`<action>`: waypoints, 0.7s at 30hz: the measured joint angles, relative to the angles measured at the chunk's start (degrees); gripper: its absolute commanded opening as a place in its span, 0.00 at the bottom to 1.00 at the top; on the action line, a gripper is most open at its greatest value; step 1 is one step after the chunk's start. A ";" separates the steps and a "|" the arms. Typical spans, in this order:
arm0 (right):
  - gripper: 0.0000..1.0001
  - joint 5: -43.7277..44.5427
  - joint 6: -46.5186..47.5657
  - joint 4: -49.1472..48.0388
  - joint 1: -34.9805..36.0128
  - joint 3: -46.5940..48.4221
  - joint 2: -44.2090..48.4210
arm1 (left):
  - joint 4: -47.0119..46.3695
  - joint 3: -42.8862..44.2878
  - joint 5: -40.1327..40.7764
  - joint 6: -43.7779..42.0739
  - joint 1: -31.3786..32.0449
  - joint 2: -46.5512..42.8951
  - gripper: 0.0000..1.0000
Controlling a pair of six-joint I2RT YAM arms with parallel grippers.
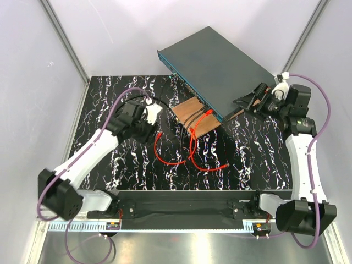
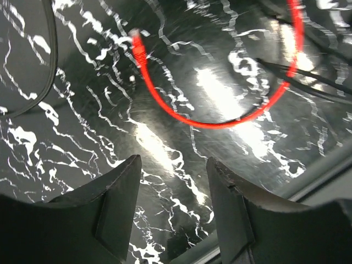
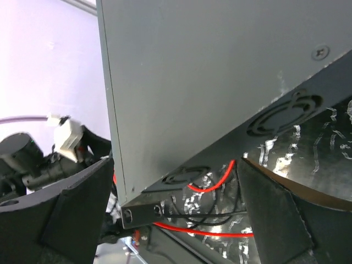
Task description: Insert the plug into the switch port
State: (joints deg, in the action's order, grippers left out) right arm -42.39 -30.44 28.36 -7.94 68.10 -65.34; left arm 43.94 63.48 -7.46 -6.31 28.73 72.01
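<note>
Left gripper [image 2: 171,162] and right gripper [image 3: 175,162] stood jaws apart; the light, rigid plug [image 2: 136,45] on its floppy red cable [image 2: 220,124] likely wanted pinching by its sides.

No text, label, brand, number or sign can be read in any view. The large flat dark-grey metal box with a teal front face [image 1: 220,69] shows plain panels, and any print on its front is too small to tell. The thin white strip with fine dark ticks [image 1: 165,226] low in the top view carries marks too small to read.
</note>
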 measured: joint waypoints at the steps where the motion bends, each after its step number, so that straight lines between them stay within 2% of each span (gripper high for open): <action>1: 1.00 0.50 0.70 0.74 0.00 0.39 0.44 | -0.50 0.00 0.74 0.57 -0.07 1.36 0.56; 12: 1.00 2.93 5.29 5.81 -0.07 4.96 3.74 | -5.66 4.07 8.20 8.11 -0.04 25.77 0.49; 17: 1.00 2.91 6.62 7.48 -0.07 5.84 4.09 | -7.21 8.59 9.68 8.85 -0.07 31.28 0.47; 21: 1.00 2.91 7.34 8.02 -0.07 5.86 4.83 | -7.65 11.85 9.68 9.31 -0.07 35.15 0.42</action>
State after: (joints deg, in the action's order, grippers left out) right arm -39.48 -23.09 36.38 -8.01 73.95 -60.51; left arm 36.29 75.33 2.22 3.01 28.67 107.15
